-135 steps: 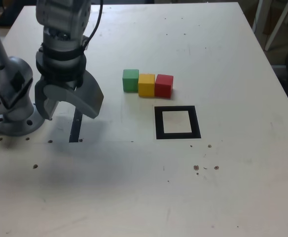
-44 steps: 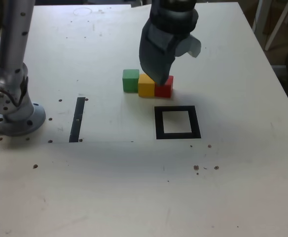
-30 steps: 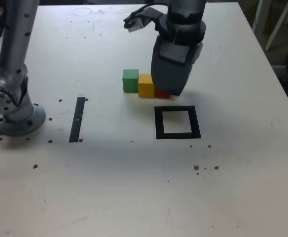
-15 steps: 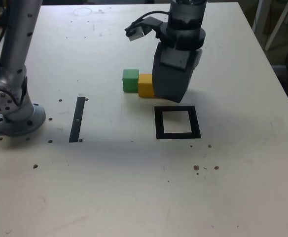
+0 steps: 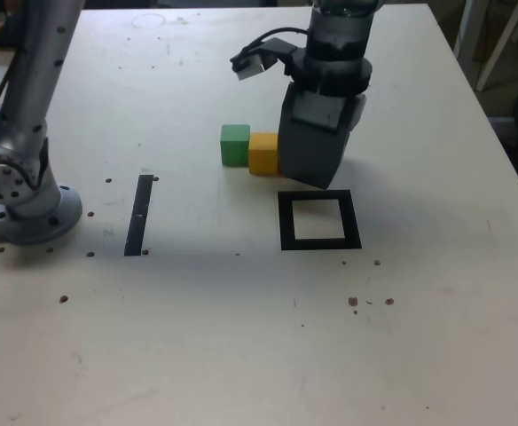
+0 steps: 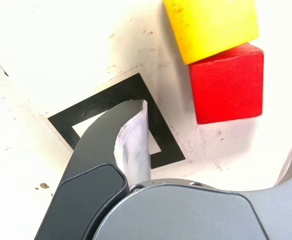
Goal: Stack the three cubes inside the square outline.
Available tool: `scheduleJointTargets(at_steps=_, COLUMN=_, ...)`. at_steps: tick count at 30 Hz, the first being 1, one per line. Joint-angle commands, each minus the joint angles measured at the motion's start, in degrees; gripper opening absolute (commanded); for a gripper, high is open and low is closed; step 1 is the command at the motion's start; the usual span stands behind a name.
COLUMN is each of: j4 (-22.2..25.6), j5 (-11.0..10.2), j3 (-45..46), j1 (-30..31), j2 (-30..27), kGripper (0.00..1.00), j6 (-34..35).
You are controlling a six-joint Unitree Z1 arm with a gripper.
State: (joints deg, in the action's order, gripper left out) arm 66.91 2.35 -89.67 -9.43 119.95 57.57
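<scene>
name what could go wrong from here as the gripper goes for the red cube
The open gripper could nudge the yellow cube while closing, since it touches the red cube. The near finger hangs over the square outline, so lowering further might scuff it. A slightly angled grip could twist the red cube.

The grey robot gripper with broad curved jaws (image 6: 223,125), first seen over the thick black square frame's (image 5: 355,220) far left, near the arm's base in the exterior view, has come across to just behind that frame. On the way it swung round. Its jaw tip has moved closer to the frame's back edge, and the gripper now hides the plain red cube (image 6: 228,85), which lies behind the frame and was in plain sight at first.
</scene>
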Motion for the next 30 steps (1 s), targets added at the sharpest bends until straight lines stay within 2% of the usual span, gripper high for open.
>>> scheduleJointTargets(at_steps=1, j4=0.0, j5=0.2, j3=0.4, j1=-0.7, j2=0.4, kGripper=0.98, j6=-0.5)
scheduleJointTargets(at_steps=19, j4=0.0, j5=1.1, j3=0.9, j1=-3.1, j2=1.8, kGripper=0.91, j6=-4.3)
scheduleJointTargets(at_steps=25, j4=0.1, j5=1.4, j3=0.9, j1=-3.4, j2=2.4, kGripper=0.83, j6=-4.8)
scheduleJointTargets(at_steps=30, j4=0.1, j5=2.2, j3=0.5, j1=-3.5, j2=2.6, kGripper=0.71, j6=-4.8)
